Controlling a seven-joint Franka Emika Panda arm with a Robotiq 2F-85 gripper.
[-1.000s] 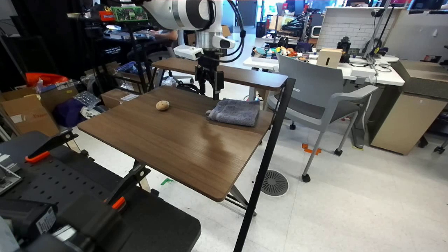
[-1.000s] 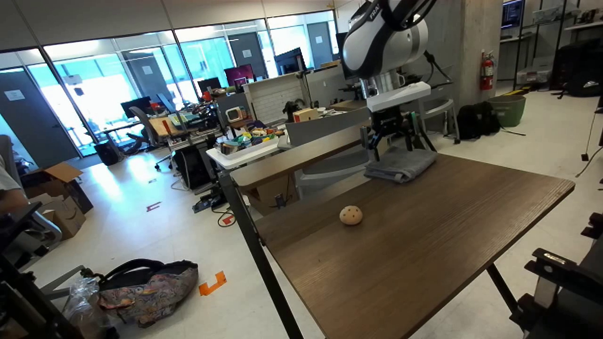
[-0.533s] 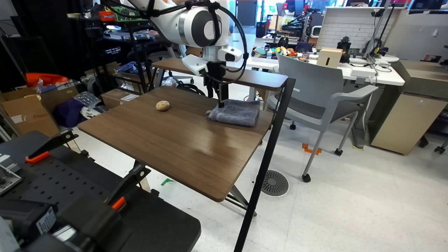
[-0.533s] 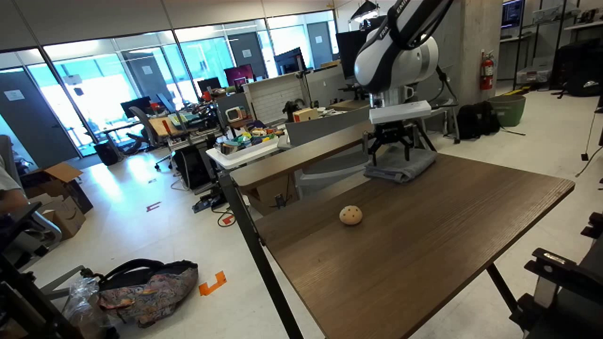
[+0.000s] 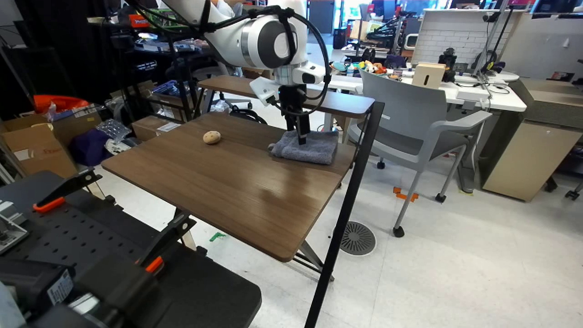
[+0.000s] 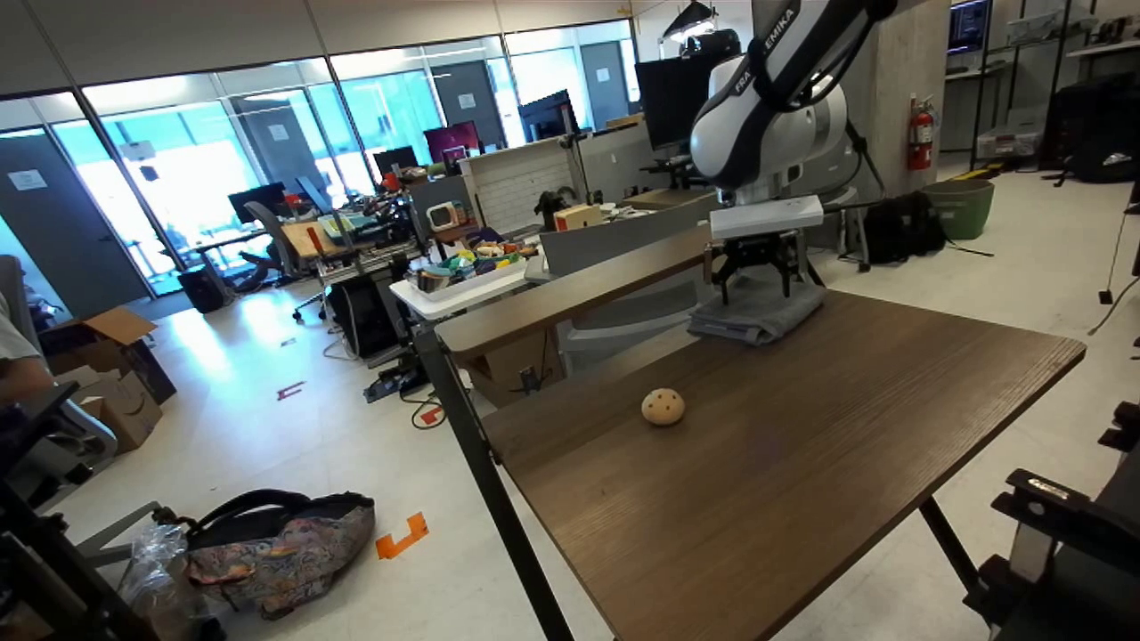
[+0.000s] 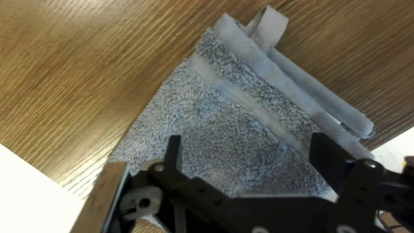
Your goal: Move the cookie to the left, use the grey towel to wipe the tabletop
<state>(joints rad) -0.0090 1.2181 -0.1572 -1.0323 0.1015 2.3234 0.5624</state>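
The cookie (image 5: 212,137) is round and tan with dark spots. It lies on the brown tabletop (image 5: 218,182) and also shows in an exterior view (image 6: 663,407); it is out of the wrist view. The grey towel (image 5: 314,152) lies folded near the table's edge, also in an exterior view (image 6: 757,328). In the wrist view the towel (image 7: 223,129) fills the middle, with a loop at its corner. My gripper (image 7: 246,138) is open and empty over the towel, fingers (image 7: 174,152) wide apart. It points down in an exterior view (image 6: 755,292). I cannot tell whether the fingertips touch the towel.
A raised brown shelf (image 5: 314,98) runs along the table's far side, close to the arm. A grey chair (image 5: 405,109) stands beside the table. A black post (image 5: 346,214) rises at a table corner. A black bench (image 5: 214,282) with clamps stands in front.
My gripper has moved sideways and slightly down from the towel's edge to over its middle, and the wrist has turned. The cookie and towel have not moved.
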